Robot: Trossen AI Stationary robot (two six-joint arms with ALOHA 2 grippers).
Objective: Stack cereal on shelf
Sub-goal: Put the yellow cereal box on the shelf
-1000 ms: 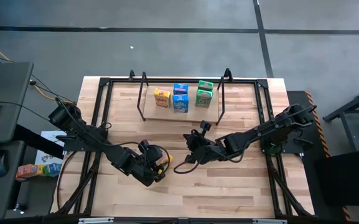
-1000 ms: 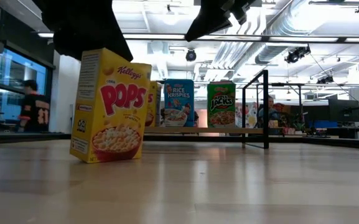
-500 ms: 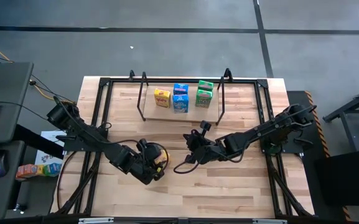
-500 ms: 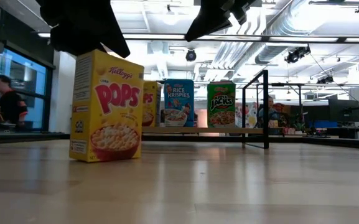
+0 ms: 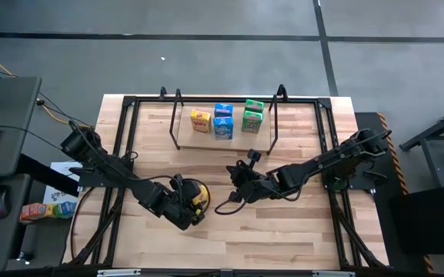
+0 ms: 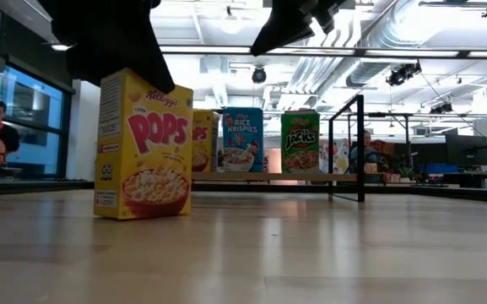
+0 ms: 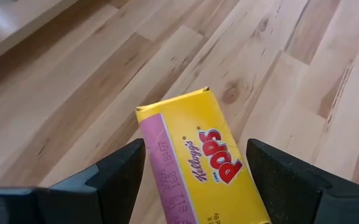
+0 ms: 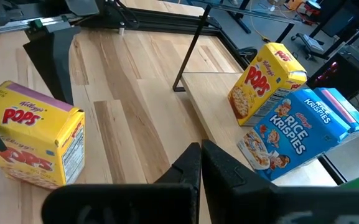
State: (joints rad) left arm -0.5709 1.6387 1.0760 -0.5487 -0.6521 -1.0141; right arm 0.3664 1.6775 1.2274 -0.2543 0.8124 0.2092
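Yellow cardboard, light and easily crushed, the Pops box (image 7: 199, 163) stands on the table (image 5: 283, 231) short of the shelf (image 5: 223, 141), between the left gripper's (image 7: 195, 168) spread fingers, best pinched across its narrow sides, while the right gripper (image 8: 200, 163) waits closed.

A yellow Corn Pops box (image 6: 142, 145) is seen standing upright on the bare table, well in front of the shelf (image 5: 223, 141). On the shelf's light board, a second yellow Pops box (image 5: 200, 120) is stood at the left, two blue Rice Krispies boxes (image 5: 222, 121) in the middle, two green Apple Jacks boxes (image 5: 252, 115) at the right.
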